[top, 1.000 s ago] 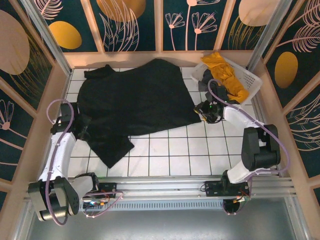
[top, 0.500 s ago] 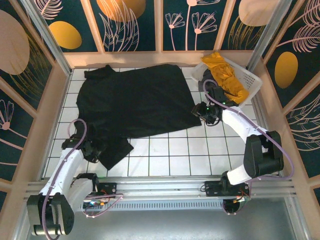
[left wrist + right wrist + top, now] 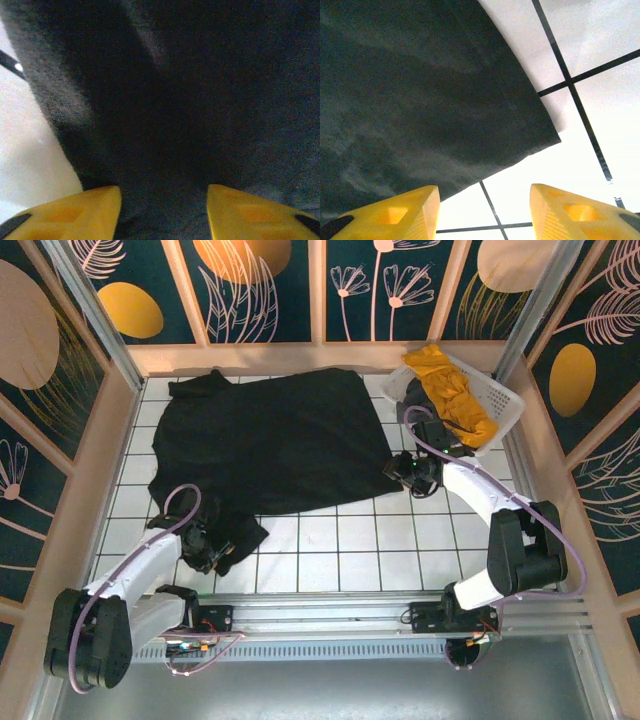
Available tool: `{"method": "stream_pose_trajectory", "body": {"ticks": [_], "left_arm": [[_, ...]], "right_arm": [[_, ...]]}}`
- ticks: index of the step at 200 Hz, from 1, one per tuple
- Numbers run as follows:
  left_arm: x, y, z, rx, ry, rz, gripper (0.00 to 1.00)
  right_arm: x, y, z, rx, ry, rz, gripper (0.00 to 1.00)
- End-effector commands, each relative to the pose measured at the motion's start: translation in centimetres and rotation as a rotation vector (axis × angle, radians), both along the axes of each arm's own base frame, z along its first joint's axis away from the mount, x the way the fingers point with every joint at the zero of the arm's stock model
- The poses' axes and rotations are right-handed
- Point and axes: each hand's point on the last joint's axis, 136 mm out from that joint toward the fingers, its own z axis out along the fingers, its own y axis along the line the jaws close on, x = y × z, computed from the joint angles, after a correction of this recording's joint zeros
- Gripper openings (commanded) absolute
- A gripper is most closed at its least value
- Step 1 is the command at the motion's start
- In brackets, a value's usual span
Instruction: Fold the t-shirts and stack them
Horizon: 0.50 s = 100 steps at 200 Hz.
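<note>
We see the black t-shirt [image 3: 270,440] spread across the tiled tabletop [image 3: 330,540], its near-left corner bunched under the left claw [image 3: 163,187], whose fingers stand apart over the cloth. The right claw [image 3: 485,189], also apart, hovers at the shirt's near-right corner.

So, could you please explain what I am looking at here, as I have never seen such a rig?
These are two robot arms bolted at the near edge of a white tiled table. The wide picture comes from a camera overhead; the two close-ups come from cameras on the wrists, yellow fingers at the bottom. A black t-shirt lies spread out; a mustard t-shirt sits in a white basket. The left gripper is over the black shirt's near sleeve, the right gripper at its corner. Both are open, gripping nothing yet.
</note>
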Motion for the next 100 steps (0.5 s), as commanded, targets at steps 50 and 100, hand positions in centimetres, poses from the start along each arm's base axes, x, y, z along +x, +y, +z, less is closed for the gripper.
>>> {"method": "stream_pose_trajectory", "body": {"ticks": [50,100], "left_arm": [[2.8,3.6,5.3,0.216,-0.163,0.122,0.0],[3.4,4.4,10.2,0.204,-0.267,0.266,0.0]], "right_arm": [[0.6,-2.9,-2.3,-0.169,0.029,-0.101,0.51],[1.2,-2.0,-3.8,-0.183,0.06,-0.067,0.5]]}}
